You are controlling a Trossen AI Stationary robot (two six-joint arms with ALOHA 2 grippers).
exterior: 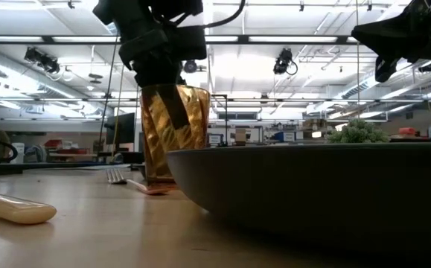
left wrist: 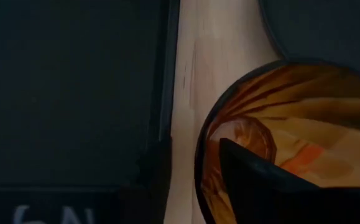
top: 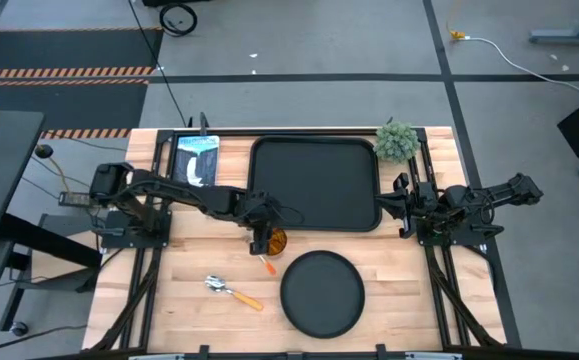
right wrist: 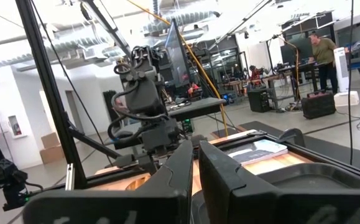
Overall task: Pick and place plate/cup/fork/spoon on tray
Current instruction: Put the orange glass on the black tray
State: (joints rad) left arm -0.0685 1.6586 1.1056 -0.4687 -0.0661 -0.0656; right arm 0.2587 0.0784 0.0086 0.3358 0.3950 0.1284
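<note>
The amber cup (top: 275, 241) stands upright on the table between the black tray (top: 315, 185) and the round black plate (top: 321, 292). My left gripper (top: 263, 241) is open over the cup's rim, pointing down. One finger (left wrist: 254, 180) is inside the cup and the other is outside its wall on the tray's side. The fork (top: 267, 264) lies just on the near side of the cup, and its tines (exterior: 115, 176) show in the low view. The spoon (top: 231, 290) lies near the front left. My right gripper (right wrist: 195, 174) is shut and empty at the table's right side. My left gripper stands astride the cup's far wall (left wrist: 201, 155) from above, one finger inside (exterior: 174, 112) and one outside. A gap shows between the outer finger and the rim. I cannot tell whether the inner finger touches the wall. The cup is upright, its base on the table.
A green plant (top: 396, 141) stands at the tray's far right corner. A blue-and-white booklet (top: 197, 158) lies to the left of the tray. The plate's rim (exterior: 312, 186) fills the front of the low view. A person (right wrist: 321, 46) stands far off in the room.
</note>
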